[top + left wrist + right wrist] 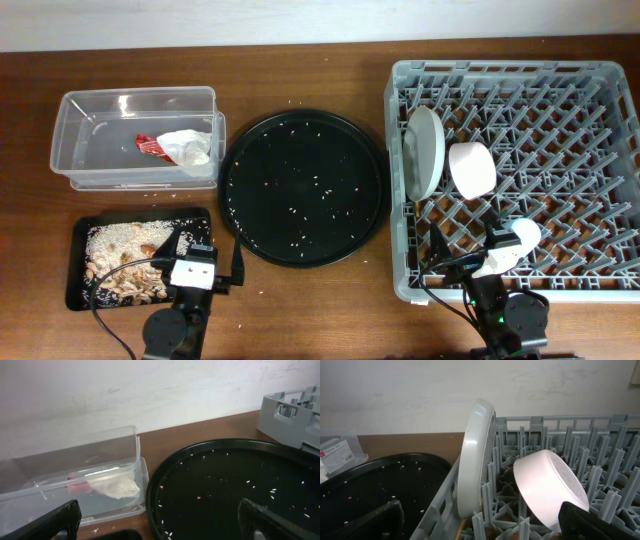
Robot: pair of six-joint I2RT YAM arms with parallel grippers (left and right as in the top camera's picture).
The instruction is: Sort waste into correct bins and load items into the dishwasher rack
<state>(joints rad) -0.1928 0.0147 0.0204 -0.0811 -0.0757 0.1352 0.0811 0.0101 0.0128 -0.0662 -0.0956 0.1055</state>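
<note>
The plate [476, 460] stands on edge in the dishwasher rack [500, 68] by the surface's right edge, with the bowl [550, 487] just beside it. The right pincer [485, 521] and left pincer [160, 521] are both spread and empty. A careless right-arm swing could topple the plate.

The left gripper [157, 510] has its jaws spread wide, with a black finger in each lower corner of its wrist view. The right gripper [480, 509] gapes equally wide, nothing between its fingers [592, 522]. Both arms sit low in the overhead view, wrists pointing forward.
</note>
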